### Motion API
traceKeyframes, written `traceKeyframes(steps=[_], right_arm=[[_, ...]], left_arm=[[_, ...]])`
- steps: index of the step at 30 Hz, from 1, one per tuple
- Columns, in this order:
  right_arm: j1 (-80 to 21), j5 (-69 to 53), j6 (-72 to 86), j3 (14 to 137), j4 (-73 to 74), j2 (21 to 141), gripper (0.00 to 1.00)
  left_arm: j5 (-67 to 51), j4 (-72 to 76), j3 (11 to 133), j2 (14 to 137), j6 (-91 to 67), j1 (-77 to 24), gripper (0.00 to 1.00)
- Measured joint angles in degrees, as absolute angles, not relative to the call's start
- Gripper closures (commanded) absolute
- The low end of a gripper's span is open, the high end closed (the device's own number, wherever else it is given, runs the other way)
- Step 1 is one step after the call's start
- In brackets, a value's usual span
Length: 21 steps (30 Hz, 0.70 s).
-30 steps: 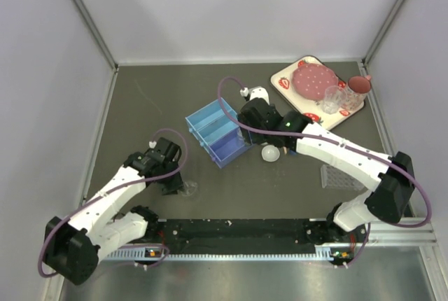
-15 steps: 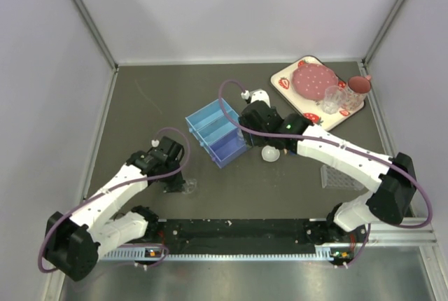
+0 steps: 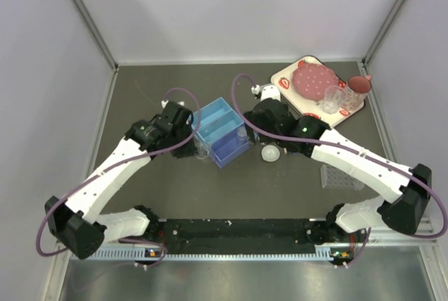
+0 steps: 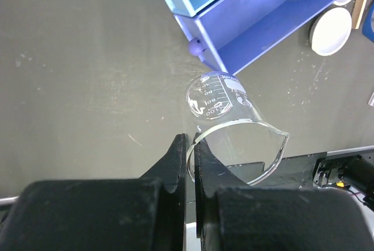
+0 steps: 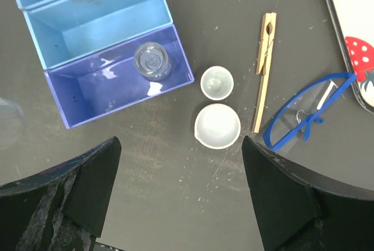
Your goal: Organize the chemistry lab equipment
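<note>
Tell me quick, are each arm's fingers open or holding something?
Left fingers: closed on the rim of the glass beaker.
Right fingers: open, holding nothing.

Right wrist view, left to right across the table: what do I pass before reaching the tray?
Blue three-compartment plastic bin with a clear glass jar in its purple section → two white round dishes, smaller and larger, level with each other → thin tan wooden tongs → blue-framed clear safety glasses → white strawberry-print tray.
</note>
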<state>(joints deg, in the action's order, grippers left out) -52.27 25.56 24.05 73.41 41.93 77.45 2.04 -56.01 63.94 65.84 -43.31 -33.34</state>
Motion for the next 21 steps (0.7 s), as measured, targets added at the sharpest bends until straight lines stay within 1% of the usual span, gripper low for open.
traceKeyframes(steps=[2,3,8,14,21], right_arm=[[-52.2,26.1,24.1,73.1,41.8,75.5,0.13],[-52.2,26.3,24.1,72.8,41.9,74.5,0.10],[-50.9,26.9,24.5,71.9,42.2,69.8,0.07],[-50.1,27.3,24.7,69.7,42.9,66.3,0.06],[-50.1,27.4,24.6,68.1,43.2,65.6,0.05]], left_arm=[[2.0,-55.5,65.8,68.1,-43.1,-33.8,1.00],[2.0,-55.2,66.6,69.5,-43.0,-34.1,1.00],[1.3,-52.2,68.7,76.8,-42.5,-35.6,1.00],[0.3,-48.3,69.6,83.1,-42.4,-37.4,1.00],[0.6,-46.5,72.9,88.1,-41.8,-37.9,1.00]])
